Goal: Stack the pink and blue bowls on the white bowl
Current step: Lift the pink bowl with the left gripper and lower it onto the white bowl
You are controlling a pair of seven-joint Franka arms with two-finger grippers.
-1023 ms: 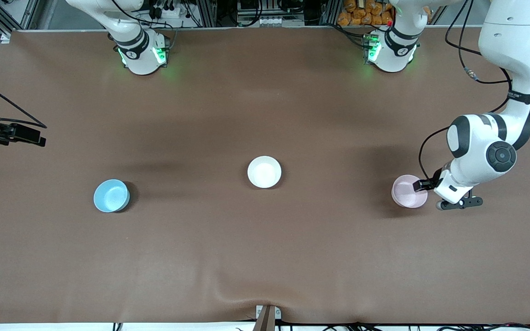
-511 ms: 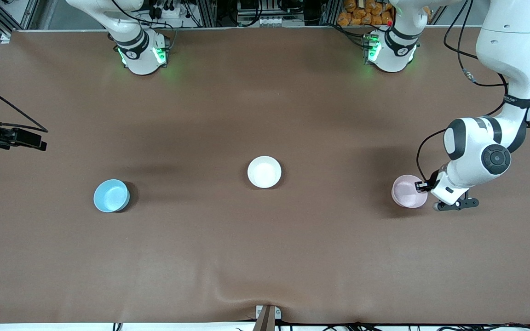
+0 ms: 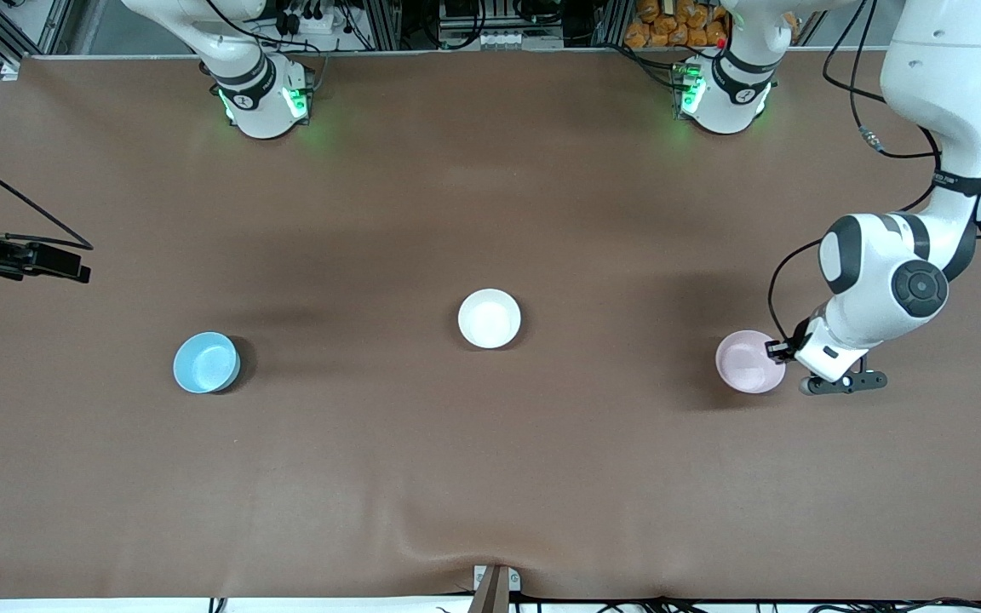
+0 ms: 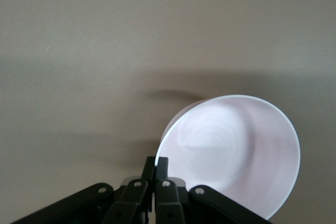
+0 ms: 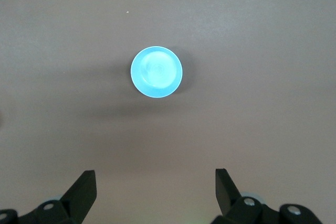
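Note:
The pale pink bowl (image 3: 746, 362) is toward the left arm's end of the table. My left gripper (image 3: 773, 349) is shut on its rim, which shows pinched between the fingers in the left wrist view (image 4: 156, 162). There the pink bowl (image 4: 236, 150) looks tilted. The white bowl (image 3: 489, 318) sits at mid-table. The sky blue bowl (image 3: 206, 363) sits toward the right arm's end and also shows in the right wrist view (image 5: 156, 72). My right gripper (image 5: 155, 182) is open and empty, high over the table's edge at that end, apart from the blue bowl.
The brown table mat (image 3: 490, 477) has a raised wrinkle at the middle of its near edge. Both arm bases (image 3: 262, 102) stand along the farthest edge from the front camera. Cables hang beside the left arm (image 3: 882, 255).
The left gripper has closed in on the pink bowl's rim, and the bowl has shifted slightly toward the white bowl and nearer the front camera. The right gripper has drifted slightly.

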